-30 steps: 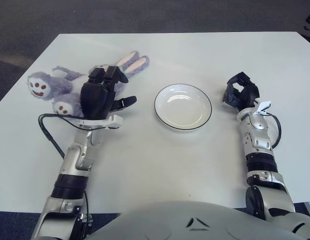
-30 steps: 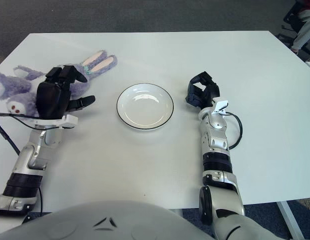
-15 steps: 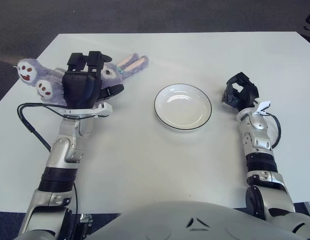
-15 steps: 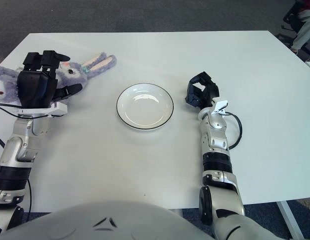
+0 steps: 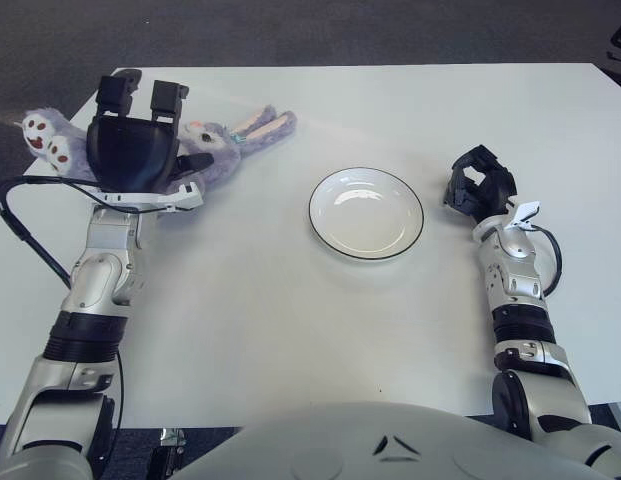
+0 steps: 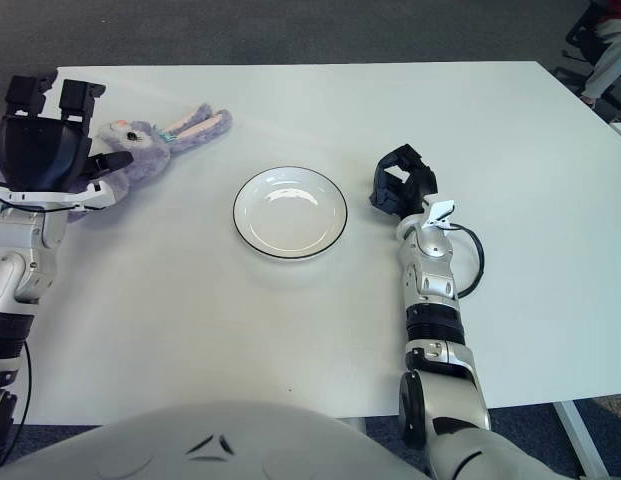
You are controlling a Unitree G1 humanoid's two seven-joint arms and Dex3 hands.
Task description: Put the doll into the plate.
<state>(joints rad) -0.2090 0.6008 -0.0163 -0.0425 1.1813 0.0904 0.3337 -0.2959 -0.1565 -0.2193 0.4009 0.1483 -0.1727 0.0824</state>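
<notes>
A purple plush bunny doll (image 5: 215, 143) lies at the table's back left, its pink-lined ears (image 5: 266, 124) pointing toward the plate and its feet (image 5: 40, 135) near the left edge. My left hand (image 5: 150, 125) is over the doll's body and hides it, with the fingers stretched out and the thumb beside the doll's head. I cannot see any finger wrapped around the doll. The white plate (image 5: 367, 215) with a dark rim sits empty at the table's middle. My right hand (image 5: 478, 186) shows just right of the plate, fingers curled and holding nothing.
The white table (image 5: 290, 330) ends close to the doll's feet on the left, with dark carpet (image 5: 290, 30) beyond. A black cable (image 5: 20, 235) loops beside my left forearm.
My left hand has moved back and to the left over the doll, its fingers now pointing away. The doll's body and feet have swung left toward the table edge; its ears stayed put. The right hand is unchanged.
</notes>
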